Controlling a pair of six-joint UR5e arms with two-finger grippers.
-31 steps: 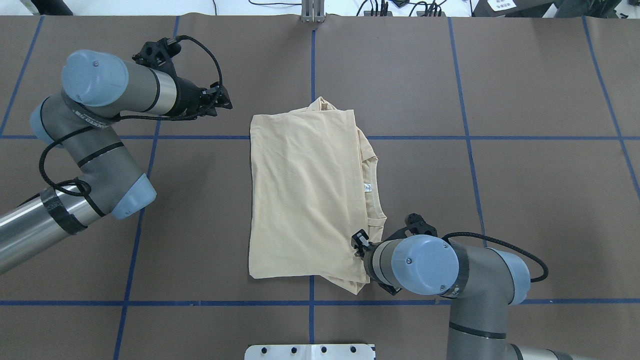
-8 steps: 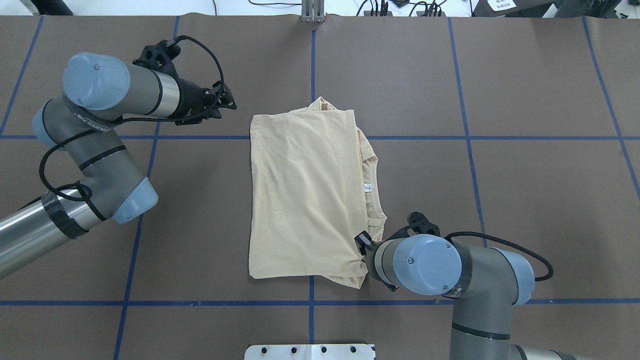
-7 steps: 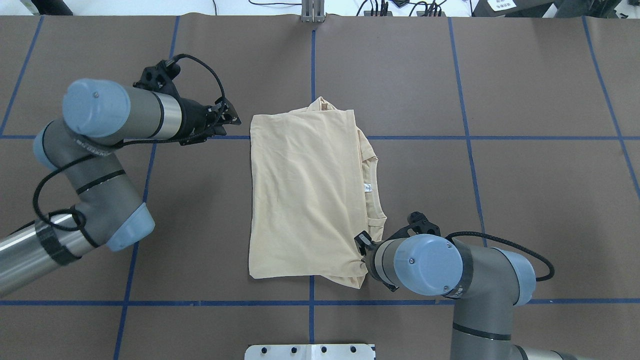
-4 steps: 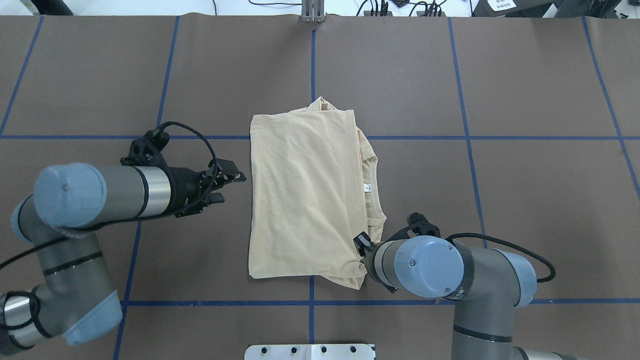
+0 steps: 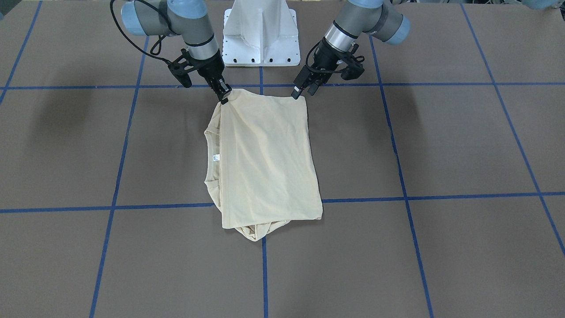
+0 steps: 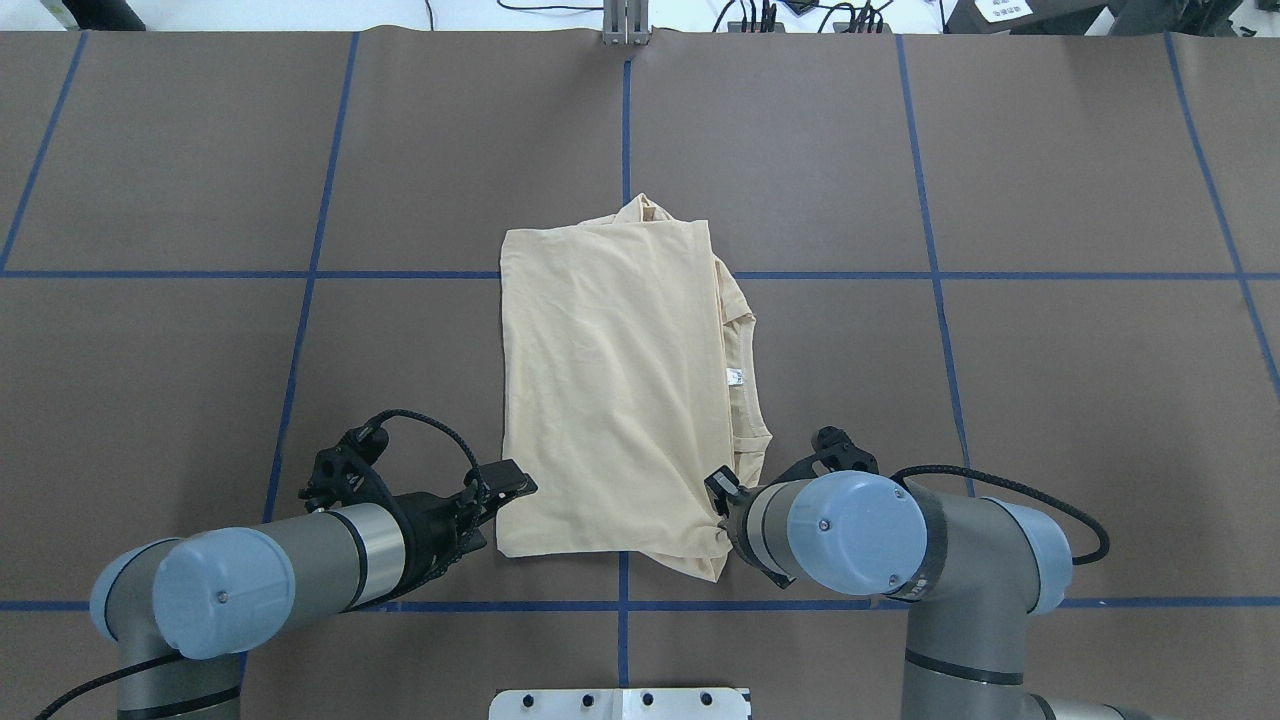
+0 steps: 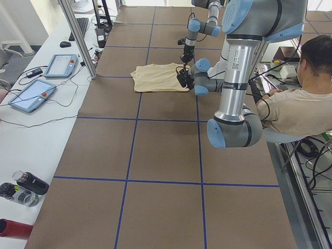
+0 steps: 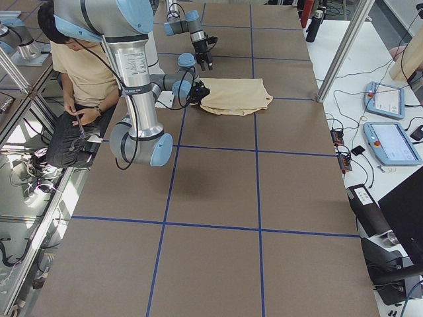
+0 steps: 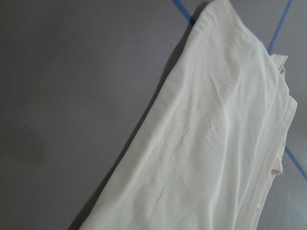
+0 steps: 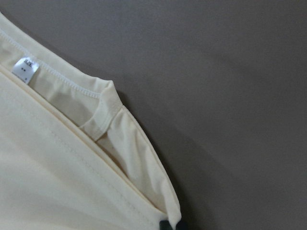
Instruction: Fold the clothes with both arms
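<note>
Here the shirt (image 6: pixel 610 390) lies folded into a rough rectangle at the middle of the table (image 6: pixel 1050 180), flat on the brown cover with its blue tape lines (image 6: pixel 1000 275). Its collar (image 6: pixel 748 400) peeks out along the edge on the robot's right. The small white label (image 6: pixel 735 376) shows there, and a bunched bit of cloth sticks out past the far edge.

The right arm (image 6: pixel 960 560) reaches in low from the robot's side. The right gripper (image 5: pixel 224 96) is clamped on the shirt's near corner on that side, where the cloth puckers a little. In the right wrist view, dark fingertips (image 10: pixel 168 224) sit at the very edge of the fabric, just below the collar seam.

The left arm (image 6: pixel 270 575) lies low along the near side of the table. The left gripper (image 5: pixel 304 89) is at the other near corner, with its fingers apart. It is just beside the cloth, but I cannot tell whether it touches it. The left wrist view looks along the shirt's left edge and shows no finger on it.

The white base (image 5: pixel 260 31) stands between the two arms, and a person (image 7: pixel 290 111) sits beside the table behind the robot.
</note>
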